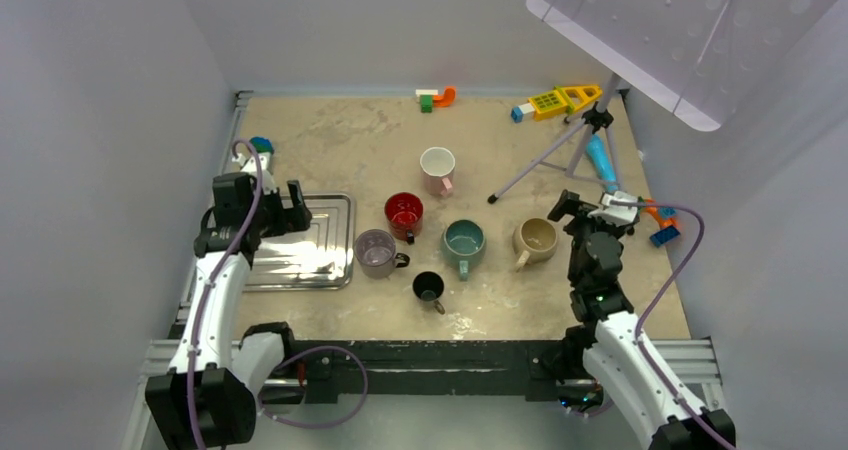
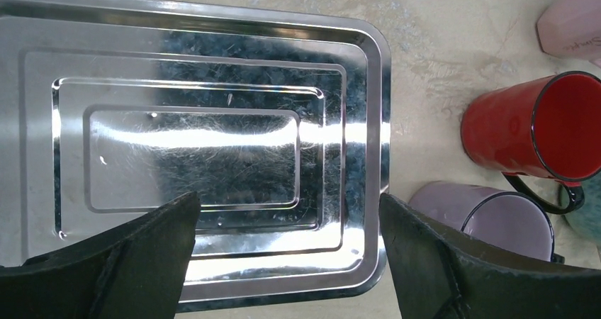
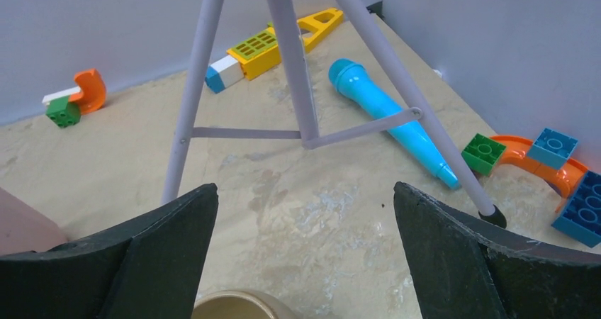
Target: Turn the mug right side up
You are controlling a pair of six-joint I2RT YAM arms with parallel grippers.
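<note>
Judging from above, every mug (image 1: 404,213) beside the tray (image 1: 322,258) looks upright already — your left gripper (image 2: 287,205) and right gripper (image 3: 305,195) gape empty.

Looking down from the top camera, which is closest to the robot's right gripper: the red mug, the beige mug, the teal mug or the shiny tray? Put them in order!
Starting from the right gripper:
1. Beige mug, just beside it.
2. Teal mug, in the middle of the table.
3. Red mug, further left.
4. Shiny tray, on the far left side.
</note>
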